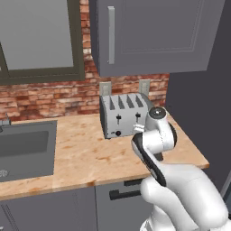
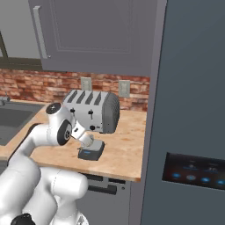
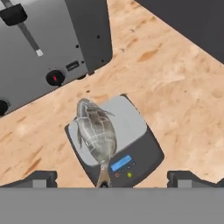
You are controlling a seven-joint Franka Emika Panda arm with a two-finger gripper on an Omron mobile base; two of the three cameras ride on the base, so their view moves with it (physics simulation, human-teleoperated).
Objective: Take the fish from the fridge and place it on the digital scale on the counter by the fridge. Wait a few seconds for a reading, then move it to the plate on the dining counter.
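gripper [image 3: 112,179] held wide open above fish [image 3: 96,133], nothing gripped. fish laid on digital scale [image 3: 131,148], toaster [image 3: 48,43] just beside on wooden surface [image 3: 175,87].

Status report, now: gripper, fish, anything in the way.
Gripper open, above the scale. Fish lying on scale, released, tail over the display edge. Toaster close beside scale; nothing over the fish.

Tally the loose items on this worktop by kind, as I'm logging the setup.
Toaster: 1
Digital scale: 1
Fish, lying on the scale: 1
Total: 3
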